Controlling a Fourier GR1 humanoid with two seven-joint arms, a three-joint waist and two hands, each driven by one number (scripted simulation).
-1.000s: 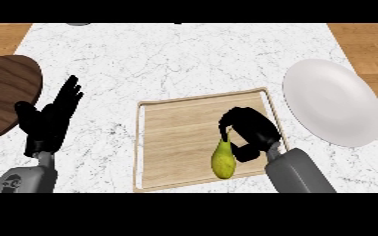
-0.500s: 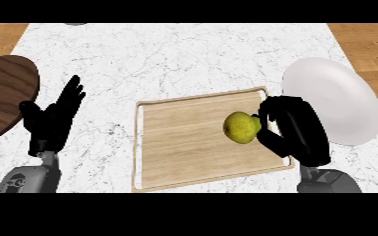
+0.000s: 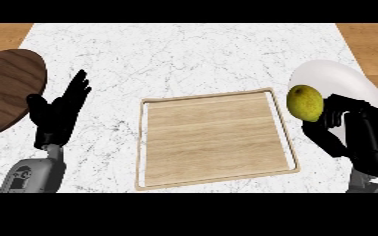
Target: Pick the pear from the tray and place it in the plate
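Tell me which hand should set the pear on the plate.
The right hand: its fingers already hold the pear at the white plate's edge. The left hand is held open to the left of the tray.

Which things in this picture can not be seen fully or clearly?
- Plate, head view: its right part is cut by the edge, its lower part hidden by the pear and right hand.
- Whether the pear touches the plate: cannot tell.
- Brown board: cut by the left edge.
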